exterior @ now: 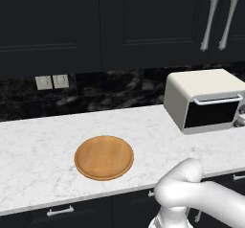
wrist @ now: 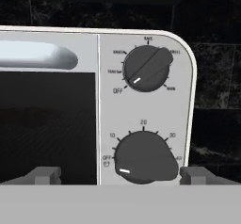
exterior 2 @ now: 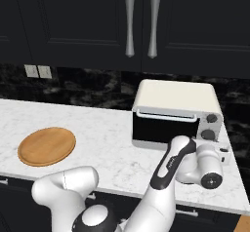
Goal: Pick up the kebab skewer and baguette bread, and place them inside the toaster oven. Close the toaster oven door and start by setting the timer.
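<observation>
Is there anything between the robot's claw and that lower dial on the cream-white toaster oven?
Nothing visible. The open gripper faces the dark lower timer knob on the cream-white toaster oven; its fingertips flank the knob with only open space between.

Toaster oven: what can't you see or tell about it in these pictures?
- Inside the toaster oven: the closed dark glass door hides any food, in every view.
- Its knobs: cut off by the left base view's right edge.
- Small dial labels: too blurred to read, hand view.

I see the toaster oven [exterior: 191, 95] at the right, its door [exterior: 212, 113] shut; a bare round wooden board [exterior: 104, 157] sits well apart.
</observation>
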